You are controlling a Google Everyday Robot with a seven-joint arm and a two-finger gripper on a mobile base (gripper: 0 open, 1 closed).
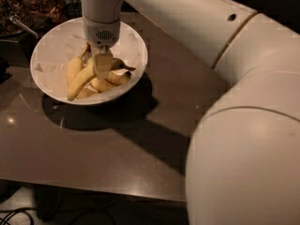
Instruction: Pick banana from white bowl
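The white bowl (51,46) stands at the far left of the dark table. In it lie yellow bananas. The long single banana (78,81) runs from the bowl's front left up toward the middle. Shorter bananas (112,78) and a dark stem lie to its right. My gripper (101,63) hangs straight down from the white wrist into the middle of the bowl. It sits right on the upper end of the long banana and hides that end.
The dark table (93,144) has its front edge near the bottom of the view. My large white arm (243,139) fills the right side. A dark tray with clutter and a utensil (21,25) stands at the back left, next to the bowl.
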